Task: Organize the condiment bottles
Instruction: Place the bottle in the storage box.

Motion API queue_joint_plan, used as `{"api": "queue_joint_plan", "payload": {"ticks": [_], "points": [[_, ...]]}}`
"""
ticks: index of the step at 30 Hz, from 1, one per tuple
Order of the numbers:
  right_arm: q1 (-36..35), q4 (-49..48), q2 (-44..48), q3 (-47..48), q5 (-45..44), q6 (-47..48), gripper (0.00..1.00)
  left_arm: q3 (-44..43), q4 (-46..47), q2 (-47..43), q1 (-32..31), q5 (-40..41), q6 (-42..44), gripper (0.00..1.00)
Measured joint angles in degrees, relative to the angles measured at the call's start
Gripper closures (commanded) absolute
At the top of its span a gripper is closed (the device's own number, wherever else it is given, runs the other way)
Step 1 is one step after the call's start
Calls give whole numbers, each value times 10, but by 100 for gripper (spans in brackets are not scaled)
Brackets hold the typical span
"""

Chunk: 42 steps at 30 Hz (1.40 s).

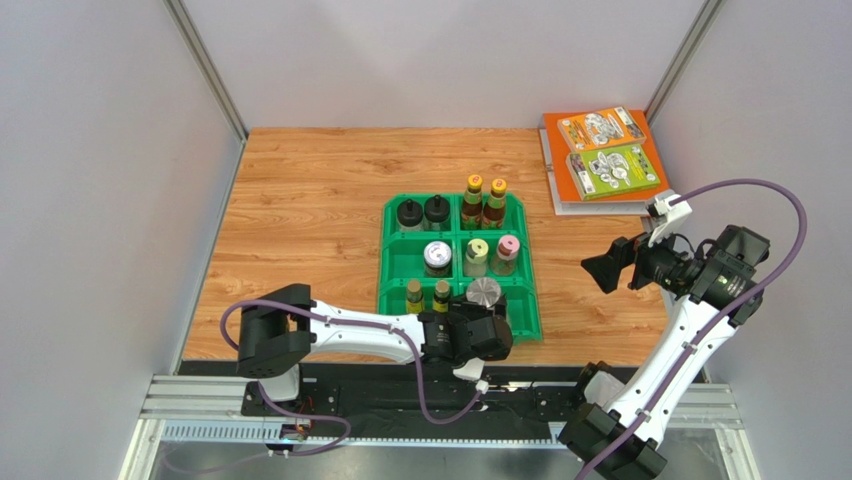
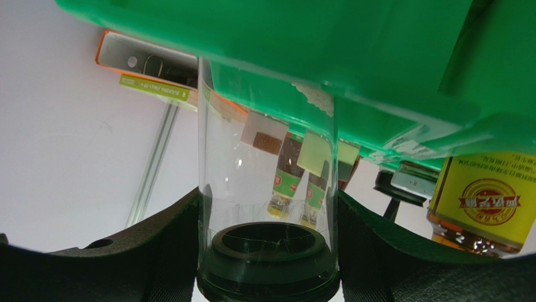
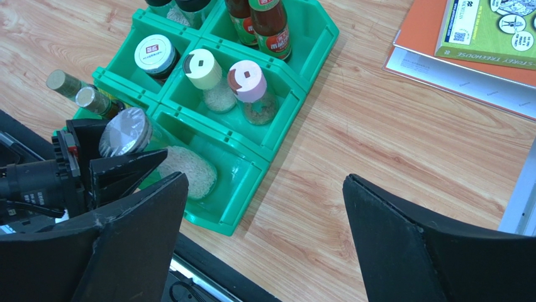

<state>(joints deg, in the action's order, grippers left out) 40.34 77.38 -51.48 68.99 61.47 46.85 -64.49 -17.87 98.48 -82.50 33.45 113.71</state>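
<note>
Nine condiment bottles [image 1: 473, 205] stand upright in the green bin [image 1: 390, 255], grouped by kind. The tenth, a silver-capped jar [image 3: 129, 133], sits in the near-right compartment, clamped between the left jaws [image 2: 267, 207], probably for placing. Its long axis seems slightly tilted, cap uppermost and base low. The right jaws [image 3: 264, 189] hang wide apart over the surface [image 1: 300, 200].
</note>
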Motion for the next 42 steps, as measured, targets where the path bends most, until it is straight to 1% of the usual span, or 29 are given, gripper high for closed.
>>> {"api": "queue_joint_plan", "payload": {"ticks": [1,2,3,6,7,9,10,15,21,25,28,32,40,42], "points": [[0,0,0,-1,1,0,1,1,2,3,0,0,0,64],[0,0,0,-3,2,1,1,1,3,7,-1,0,0,46],[0,0,0,-5,2,2,1,1,9,11,-3,3,0,39],[0,0,-1,-8,2,4,1,1,26,18,-5,6,0,26],[0,0,-1,-8,2,5,1,1,30,19,-5,6,0,18],[0,0,-1,-8,2,6,1,1,40,22,-7,4,1,15],[0,0,-1,-8,2,7,2,1,46,23,-7,5,1,1],[0,0,0,-8,2,10,2,1,86,23,-11,9,4,1],[0,0,0,-8,2,12,2,-2,106,28,-11,21,4,1],[0,0,0,-11,2,13,1,-20,108,38,-11,40,4,0],[0,0,-1,-12,2,14,1,-36,97,35,-11,48,4,0],[0,0,-1,-12,3,15,1,-35,79,16,-15,57,4,1],[0,0,-2,-12,5,15,1,-35,45,-16,-47,89,4,1],[0,0,-2,-12,6,15,1,-49,21,-19,-50,99,4,1]]}}
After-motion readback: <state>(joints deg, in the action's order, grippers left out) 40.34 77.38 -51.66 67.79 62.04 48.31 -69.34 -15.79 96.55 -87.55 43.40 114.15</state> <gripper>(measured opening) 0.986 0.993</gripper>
